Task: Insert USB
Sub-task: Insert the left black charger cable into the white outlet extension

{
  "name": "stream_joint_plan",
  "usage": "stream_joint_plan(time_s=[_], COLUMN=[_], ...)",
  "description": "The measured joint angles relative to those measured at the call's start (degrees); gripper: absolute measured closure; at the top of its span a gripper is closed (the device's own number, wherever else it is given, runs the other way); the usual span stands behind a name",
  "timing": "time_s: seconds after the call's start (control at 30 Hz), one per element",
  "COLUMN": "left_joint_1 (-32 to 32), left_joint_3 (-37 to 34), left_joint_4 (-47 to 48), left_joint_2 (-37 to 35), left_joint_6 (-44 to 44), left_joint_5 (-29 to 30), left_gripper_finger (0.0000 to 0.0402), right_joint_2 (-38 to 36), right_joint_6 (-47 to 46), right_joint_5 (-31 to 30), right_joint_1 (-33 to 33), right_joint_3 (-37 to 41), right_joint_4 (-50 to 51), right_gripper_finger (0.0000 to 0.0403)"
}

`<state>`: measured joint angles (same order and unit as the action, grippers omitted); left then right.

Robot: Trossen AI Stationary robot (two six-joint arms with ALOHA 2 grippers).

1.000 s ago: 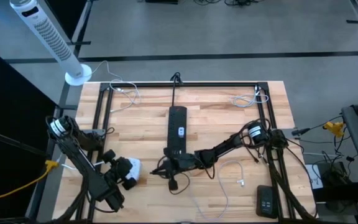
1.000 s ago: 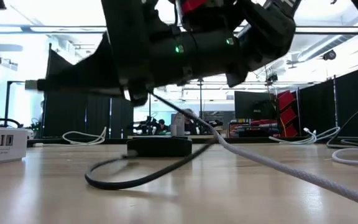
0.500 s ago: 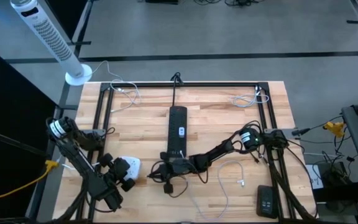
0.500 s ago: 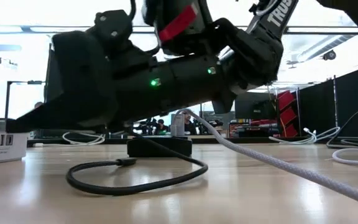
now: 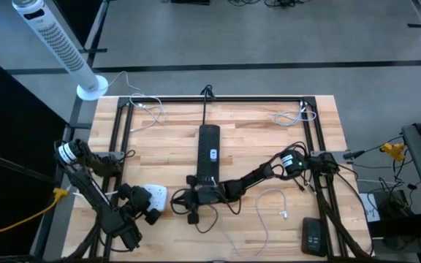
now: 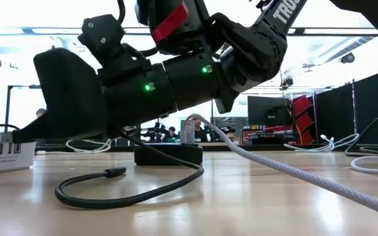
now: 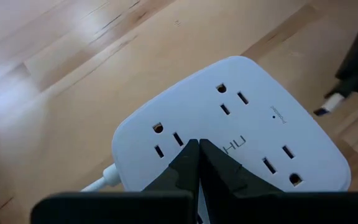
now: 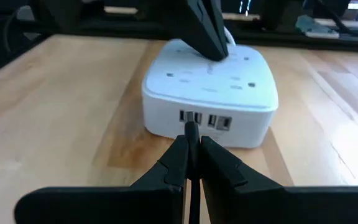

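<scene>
A white power hub (image 5: pixel 157 194) lies flat on the wooden table at the near left, with outlets on top and USB ports (image 8: pixel 191 117) on its side. My left gripper (image 7: pixel 195 147) is shut, its tips on the hub's top. My right gripper (image 8: pixel 191 142) is shut on the metal USB plug (image 8: pixel 191 130) of a black cable (image 6: pixel 123 191). The plug stands level with the ports and just short of them. Seen from my left wrist, the plug (image 7: pixel 330 103) is still apart from the hub. The cable loops slack on the table behind my right gripper (image 5: pixel 186 202). My left gripper presses its shut fingertips (image 8: pixel 209 34) down on the hub's top face (image 7: pixel 229 146), near the middle among the outlets, slanting down from above. The hub rests flat on the table. My right gripper pinches the plug's body between its two fingers, hiding that spot. The fingers run nearly level from the table's right, along the plug. The plug's metal tip (image 6: pixel 6 135) sticks out ahead, clear of the table.
A black power strip (image 5: pixel 208 153) lies along the table's middle, just beyond my right arm. A white braided cable (image 5: pixel 269 212) curls at the near right, beside a dark device (image 5: pixel 312 235). More white cables lie at the far corners, and a black frame borders the table.
My right gripper has gone toward the table's left edge and down, bringing the plug close to the hub's ports; the black cable loop has trailed along the table behind it. My left gripper has sunk onto the hub's top and rolled about its own axis.
</scene>
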<state>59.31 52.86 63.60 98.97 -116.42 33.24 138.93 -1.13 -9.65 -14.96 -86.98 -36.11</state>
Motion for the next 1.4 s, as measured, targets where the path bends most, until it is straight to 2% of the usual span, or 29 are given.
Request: stream_joint_plan(time_s=[0.2, 0.8, 1.1, 1.4], left_joint_1=[0.0, 0.0, 0.0, 0.0], left_joint_3=[0.0, 0.8, 0.8, 0.7], left_joint_4=[-0.1, -0.8, -0.6, -0.6], left_joint_2=[0.7, 3.3, 3.7, 3.8], left_joint_6=[-3.0, -4.1, -4.1, -4.4], left_joint_5=[0.3, 4.1, 4.4, 4.4], left_gripper_finger=[0.0401, 0.0402, 0.0402, 0.0402], right_joint_2=[0.5, 1.4, 1.3, 1.3], right_joint_6=[-1.0, -2.0, -4.9, -7.6], right_joint_5=[-1.0, -0.9, 2.1, -1.0], right_joint_1=[0.4, 0.9, 0.7, 0.4], right_joint_3=[0.0, -0.2, -0.5, -0.5], right_joint_4=[0.0, -0.9, -3.2, -3.3], right_gripper_finger=[0.0386, 0.0386, 0.0386, 0.0386])
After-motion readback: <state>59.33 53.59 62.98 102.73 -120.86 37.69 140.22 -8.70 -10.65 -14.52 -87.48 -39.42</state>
